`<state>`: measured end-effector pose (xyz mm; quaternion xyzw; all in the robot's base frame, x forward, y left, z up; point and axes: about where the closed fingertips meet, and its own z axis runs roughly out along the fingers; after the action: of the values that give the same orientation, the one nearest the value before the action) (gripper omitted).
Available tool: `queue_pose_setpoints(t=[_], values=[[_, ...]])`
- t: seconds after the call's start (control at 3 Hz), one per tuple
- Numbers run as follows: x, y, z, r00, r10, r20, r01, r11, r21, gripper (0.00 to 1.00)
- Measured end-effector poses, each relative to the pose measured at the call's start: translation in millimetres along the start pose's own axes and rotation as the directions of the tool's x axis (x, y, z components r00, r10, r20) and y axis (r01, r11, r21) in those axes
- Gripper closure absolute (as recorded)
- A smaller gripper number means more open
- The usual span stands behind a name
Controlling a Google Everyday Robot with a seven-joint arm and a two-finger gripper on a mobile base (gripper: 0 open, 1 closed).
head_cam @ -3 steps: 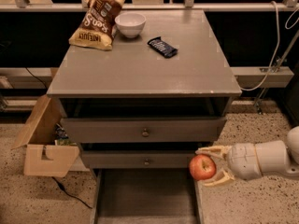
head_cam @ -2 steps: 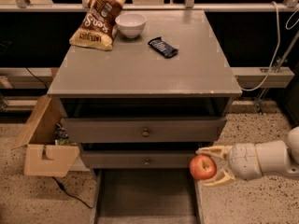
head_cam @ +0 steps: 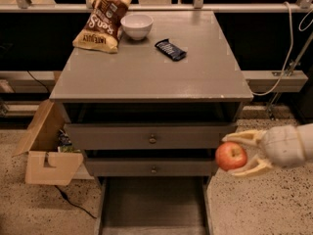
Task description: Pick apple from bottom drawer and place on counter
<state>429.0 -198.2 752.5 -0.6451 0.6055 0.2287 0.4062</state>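
Note:
My gripper (head_cam: pixel 239 153) comes in from the right edge, level with the two upper drawers and just right of the cabinet's front corner. Its pale fingers (head_cam: pixel 244 137) are shut on the apple (head_cam: pixel 231 156), a small red one with yellowish patches, held in the air. The bottom drawer (head_cam: pixel 151 204) is pulled out below and to the left of the apple; its grey floor shows nothing in it. The counter (head_cam: pixel 151 67) is the flat grey top of the cabinet, above and to the left of the gripper.
On the counter's back part lie a chip bag (head_cam: pixel 102 22), a white bowl (head_cam: pixel 137 25) and a dark snack bar (head_cam: pixel 170 49). An open cardboard box (head_cam: pixel 46 153) stands on the speckled floor left of the cabinet. A white cable (head_cam: pixel 288 43) hangs at right.
The gripper holds the apple beside the drawers, clearly higher than before. Nothing else has moved.

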Motion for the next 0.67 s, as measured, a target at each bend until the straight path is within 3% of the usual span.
queue_pose_setpoints(t=[0.33,0.67], values=[[-34,-28,-50,0.999,0.038,-0.030,-0.038,0.9992,0.016,1.00],[-80,-81,-84,0.997,0.072,-0.039,-0.070,0.9959,0.057,1.00]])
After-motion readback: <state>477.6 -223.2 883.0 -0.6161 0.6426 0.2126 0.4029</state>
